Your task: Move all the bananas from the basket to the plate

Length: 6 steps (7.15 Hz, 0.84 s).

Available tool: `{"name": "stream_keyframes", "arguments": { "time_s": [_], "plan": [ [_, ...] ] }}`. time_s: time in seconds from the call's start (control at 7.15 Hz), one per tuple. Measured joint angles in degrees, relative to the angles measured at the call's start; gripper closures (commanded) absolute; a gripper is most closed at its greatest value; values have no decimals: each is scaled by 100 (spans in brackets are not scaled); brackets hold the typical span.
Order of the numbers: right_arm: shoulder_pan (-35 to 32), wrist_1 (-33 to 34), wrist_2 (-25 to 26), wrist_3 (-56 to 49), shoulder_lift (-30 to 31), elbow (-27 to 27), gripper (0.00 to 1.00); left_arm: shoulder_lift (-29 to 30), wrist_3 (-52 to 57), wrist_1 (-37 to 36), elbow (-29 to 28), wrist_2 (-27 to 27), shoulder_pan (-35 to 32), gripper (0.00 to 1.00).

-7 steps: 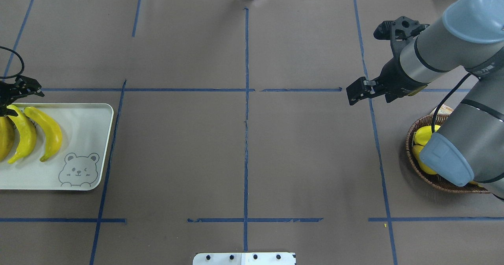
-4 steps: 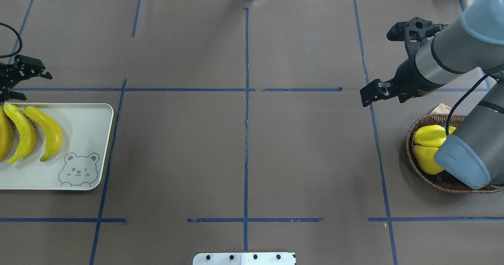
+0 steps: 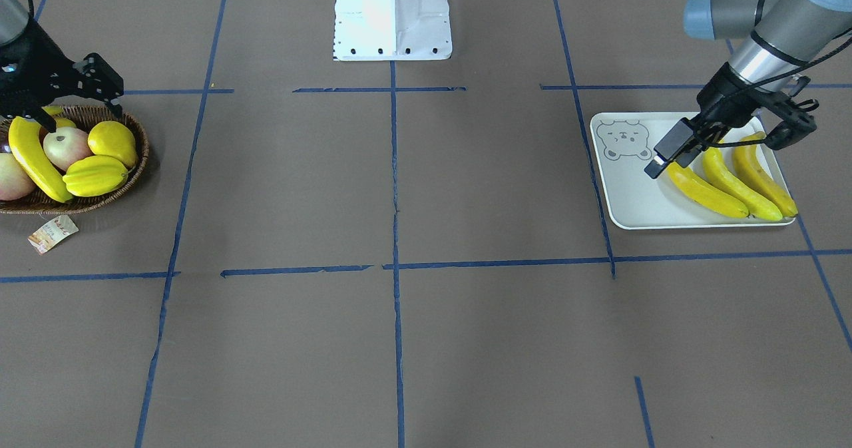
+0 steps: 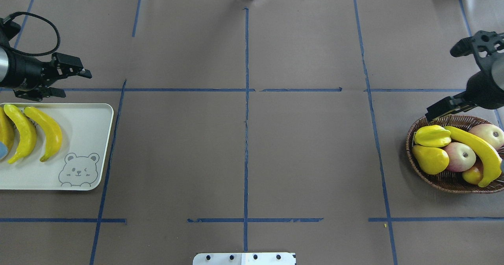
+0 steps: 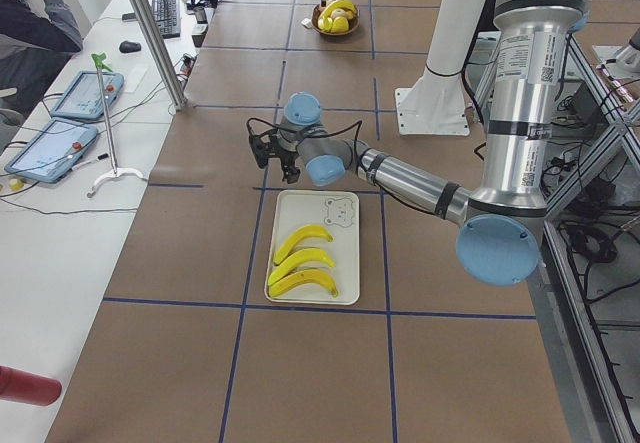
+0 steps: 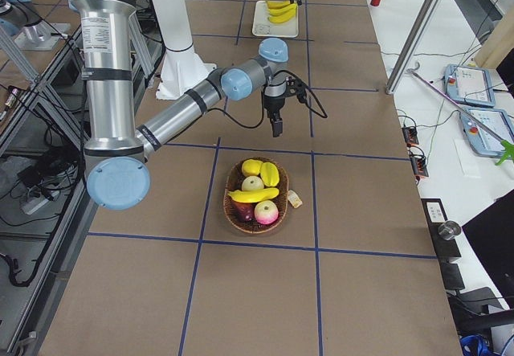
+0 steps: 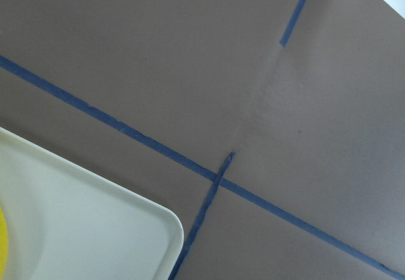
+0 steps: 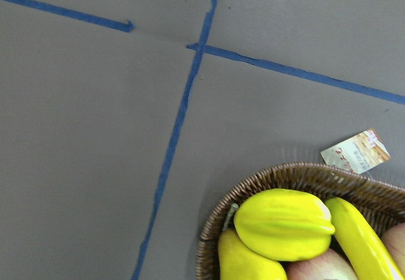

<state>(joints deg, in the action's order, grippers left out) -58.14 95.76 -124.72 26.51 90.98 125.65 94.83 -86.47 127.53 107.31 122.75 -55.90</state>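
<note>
Overhead exterior shows three bananas (image 4: 49, 133) lying side by side on the left half of the plate (image 4: 92, 117), which sits at the left end of the bench (image 4: 307, 158). Their curved backs face right. The right-hand one lies just far of the bear print (image 4: 78, 170), and the left-hand one is cut off by the edge of the view. The fourth banana (image 4: 476, 147) is in the basket (image 4: 433, 178) at the right end of the bench. It lies slantwise on top of two apples (image 4: 458, 156). A starfruit (image 4: 432, 136) fills the far left of the basket and a lemon (image 4: 431, 159) the near left. In the front-facing view a paper tag (image 3: 53, 233) lies on the bench just outside the basket's rim.

The left pincer (image 4: 75, 84) hangs over the bench just beyond the plate's far edge, fingers spread and apart from the bananas. The right pincer (image 4: 440, 84) hangs beyond the basket's far left rim, its fingers spread wide, one tip high over the rim. Blue tape lines (image 4: 246, 139) divide the brown bench into squares.
</note>
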Motion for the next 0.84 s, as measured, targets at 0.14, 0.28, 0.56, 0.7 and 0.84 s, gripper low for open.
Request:
{"name": "stream_keyframes", "arguments": {
  "time_s": [0.14, 0.28, 0.56, 0.7, 0.84],
  "plan": [
    [-189, -8, -115, -414, 360, 83, 1, 56, -6, 10, 45, -5, 91, 0],
    [-305, -80, -206, -672, 668, 123, 1, 80, -9, 14, 70, 1, 161, 0],
    [-374, -1000, -336, -789, 1403, -13, 1, 101, -10, 17, 92, 15, 245, 0],
    [-381, -1716, -407, -775, 1759, -247, 1, 103, -10, 17, 108, 26, 258, 0],
    [-392, -2422, -459, -764, 2048, -564, 1, 105, -10, 17, 120, 34, 264, 0]
  ]
}}
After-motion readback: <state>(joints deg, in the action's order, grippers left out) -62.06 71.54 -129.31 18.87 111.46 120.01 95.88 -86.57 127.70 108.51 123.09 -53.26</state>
